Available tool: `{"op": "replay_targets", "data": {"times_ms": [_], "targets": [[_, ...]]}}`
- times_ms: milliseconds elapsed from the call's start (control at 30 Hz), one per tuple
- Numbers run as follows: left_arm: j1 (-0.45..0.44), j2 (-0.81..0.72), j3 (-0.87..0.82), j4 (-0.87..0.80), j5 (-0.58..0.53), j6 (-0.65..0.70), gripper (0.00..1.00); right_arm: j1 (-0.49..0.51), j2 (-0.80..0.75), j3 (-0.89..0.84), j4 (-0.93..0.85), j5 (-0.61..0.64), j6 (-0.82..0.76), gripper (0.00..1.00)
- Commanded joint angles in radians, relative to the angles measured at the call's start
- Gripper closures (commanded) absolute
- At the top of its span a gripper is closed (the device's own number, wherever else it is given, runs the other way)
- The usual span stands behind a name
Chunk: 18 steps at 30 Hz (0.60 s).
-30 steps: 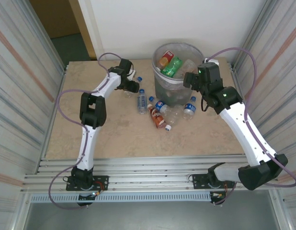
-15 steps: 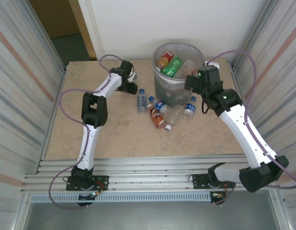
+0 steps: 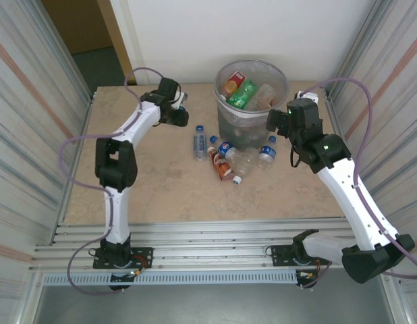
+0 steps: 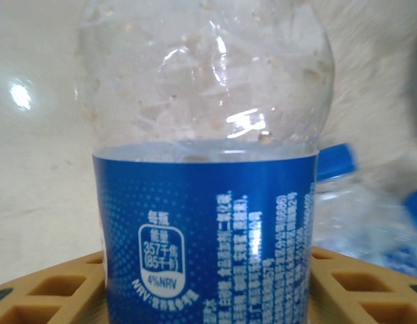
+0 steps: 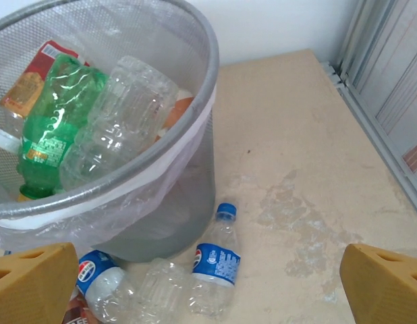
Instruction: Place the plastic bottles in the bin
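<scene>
Blue-labelled bottle [image 4: 208,223] clamped in left end effector [image 4: 207,297]; right end effector [image 5: 208,290] apart beside bin [image 5: 207,81] rim.

Top external: we look down from high behind near edge, whole tabletop [image 3: 141,189] in frame. Left wrist: we sit almost against blue-label bottle [image 4: 208,229], facing steeply down at tabletop. Right wrist: we look down, close, from beside bin [image 5: 185,182]. Top and right wrist share bin, loose bottles [image 5: 217,260] at its foot.

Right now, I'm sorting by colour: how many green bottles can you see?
1. The green bottle lies atop the pile in the bin, between an orange-labelled bottle and a clear bottle. Others may be buried underneath.
</scene>
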Motion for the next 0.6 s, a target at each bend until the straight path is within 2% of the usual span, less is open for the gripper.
{"op": "replay_targets", "data": {"times_ms": [0, 333, 567], "targets": [[-0.015, -0.159, -0.048, 0.078, 0.025, -0.027, 0.56, -0.009, -0.039, -0.020, -0.012, 0.035, 0.033, 0.02], [-0.127, -0.409, -0.145, 0.237, 0.059, -0.095, 0.56, -0.013, -0.097, -0.073, -0.027, 0.055, 0.050, 0.02], [-0.239, -0.443, -0.126, 0.386, 0.070, -0.180, 0.56, -0.015, -0.134, -0.109, -0.040, 0.071, 0.068, 0.02]]}}
